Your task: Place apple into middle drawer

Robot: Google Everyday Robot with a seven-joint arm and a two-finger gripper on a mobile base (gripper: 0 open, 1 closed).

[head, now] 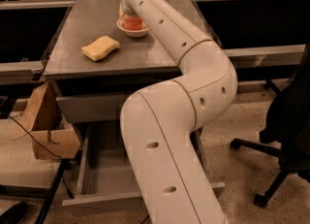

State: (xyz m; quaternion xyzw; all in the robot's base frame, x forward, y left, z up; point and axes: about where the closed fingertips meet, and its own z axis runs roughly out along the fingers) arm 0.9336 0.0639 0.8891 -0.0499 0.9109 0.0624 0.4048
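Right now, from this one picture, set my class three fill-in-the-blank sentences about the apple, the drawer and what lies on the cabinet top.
The gripper is down at the apple, which sits in a white ____. On the cabinet top, beside that dish, lies a yellow ____. The middle drawer stands ____, not shut.
Missing words: bowl; sponge; open.

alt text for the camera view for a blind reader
The robot's white arm reaches over a grey cabinet, its claw at the apple in a white bowl on top. A yellow sponge lies nearby; the middle drawer below stands open.
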